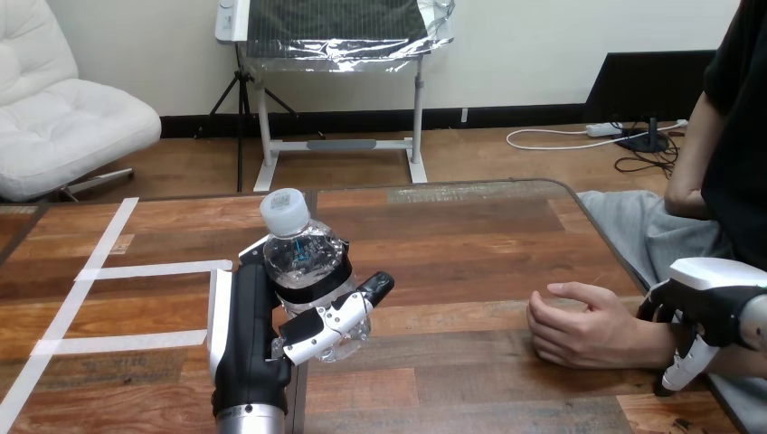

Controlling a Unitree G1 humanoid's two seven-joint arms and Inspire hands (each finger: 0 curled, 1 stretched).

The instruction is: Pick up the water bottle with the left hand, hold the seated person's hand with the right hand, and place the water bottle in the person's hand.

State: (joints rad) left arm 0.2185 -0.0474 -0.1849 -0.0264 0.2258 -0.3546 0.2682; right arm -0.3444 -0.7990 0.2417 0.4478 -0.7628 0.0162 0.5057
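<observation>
A clear water bottle (303, 262) with a white cap (283, 210) stands upright in my left hand (242, 330), left of the table's middle. That hand's fingers (327, 327) are curled round the bottle's lower body. The bottle's base is clear of the table. The person's hand (579, 327) rests on the table at the right in a loose fist, knuckles toward the bottle. My right hand (714, 294) arches over the person's wrist, its fingers (683, 366) coming down the far side and the thumb on the near side.
White tape lines (149, 269) mark out boxes on the wooden table (470, 235) at the left. Bare wood lies between the bottle and the person's hand. The table's right edge runs just behind my right hand.
</observation>
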